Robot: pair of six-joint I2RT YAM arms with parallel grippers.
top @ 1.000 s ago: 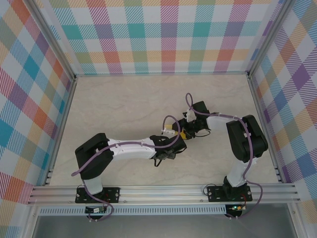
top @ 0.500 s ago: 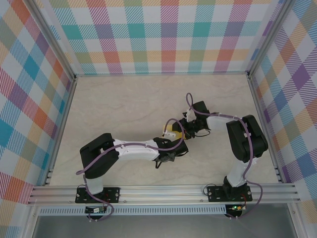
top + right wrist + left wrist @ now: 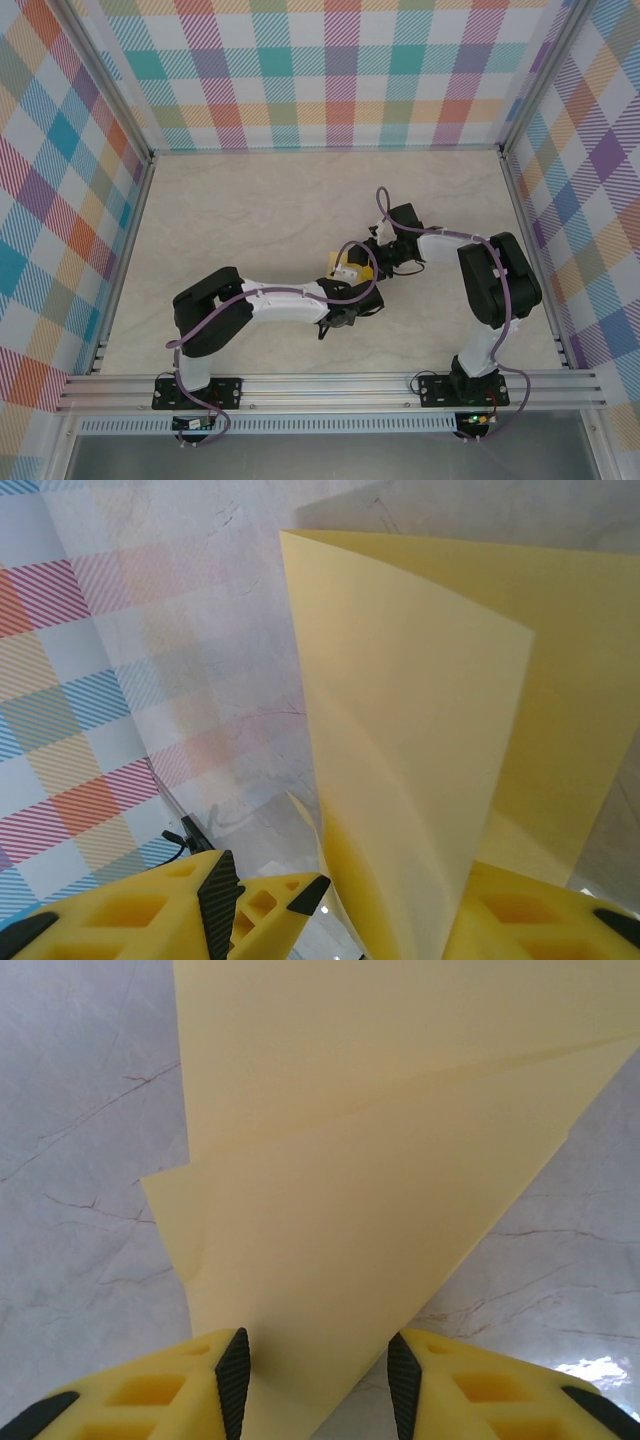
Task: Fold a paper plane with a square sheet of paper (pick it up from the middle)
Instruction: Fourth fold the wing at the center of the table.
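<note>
From above, the left arm keeps the left claw (image 3: pixel 352 280) beside the right claw (image 3: pixel 378 260) at mid-bench (image 3: pixel 250 210), with the partly folded square sheet of paper (image 3: pixel 343 263) between them. At the left wrist, half-narrowed jaws straddle the sheet's pointed end, not yet clamping it. At the right wrist, the right claw stands part-open around the creased sheet's raised flap. A two-claw fold looks near.

The paper (image 3: pixel 350 1210) is smooth and matt, the marble-patterned tabletop (image 3: pixel 80 1110) glossy, the jaws matt plastic.
</note>
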